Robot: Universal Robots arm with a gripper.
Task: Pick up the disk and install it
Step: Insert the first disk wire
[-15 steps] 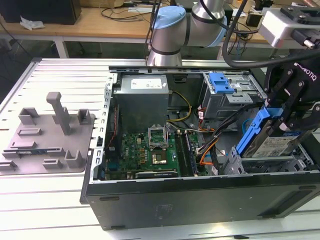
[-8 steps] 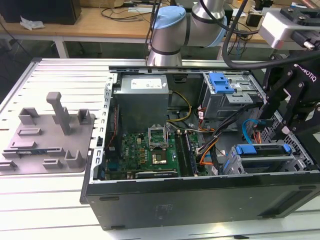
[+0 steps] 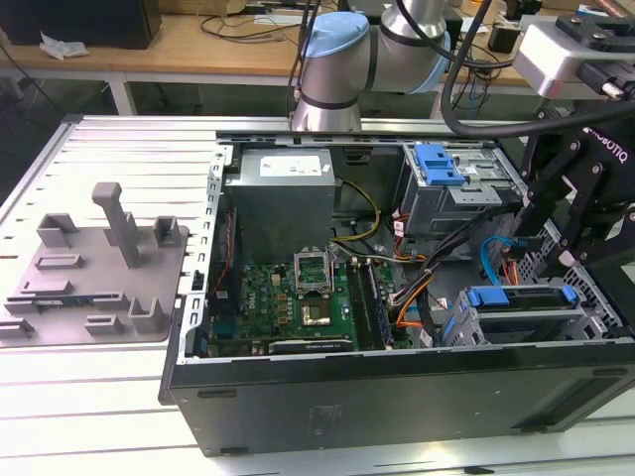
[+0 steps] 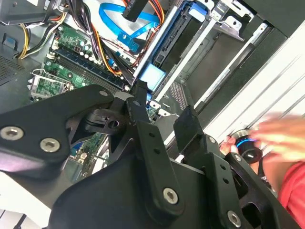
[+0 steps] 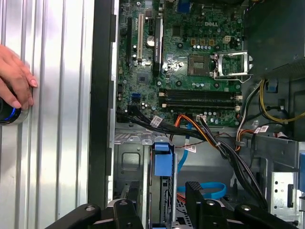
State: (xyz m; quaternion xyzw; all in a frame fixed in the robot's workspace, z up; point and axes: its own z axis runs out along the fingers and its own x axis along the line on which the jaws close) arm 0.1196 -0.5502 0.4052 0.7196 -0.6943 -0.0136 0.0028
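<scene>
My gripper (image 5: 160, 200) hangs over the drive-bay corner of the open computer case (image 3: 397, 397), fingers spread wide, gripping nothing. The disk (image 3: 521, 315) sits in its bay just inside the case's rim, with cables (image 5: 224, 148) crowding its inboard side. Both wrist views show a person's hand (image 5: 16, 76) on a lit button (image 5: 7, 116) outside the case wall. The exterior view shows a grey fixture tray (image 3: 89, 268) well apart from the case.

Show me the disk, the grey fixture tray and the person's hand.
disk (image 3: 521, 297), exterior view, on its blue carrier bracket.
grey fixture tray (image 3: 94, 283), exterior view, on its bare base.
hand (image 5: 14, 76), first wrist view, on its back.
</scene>
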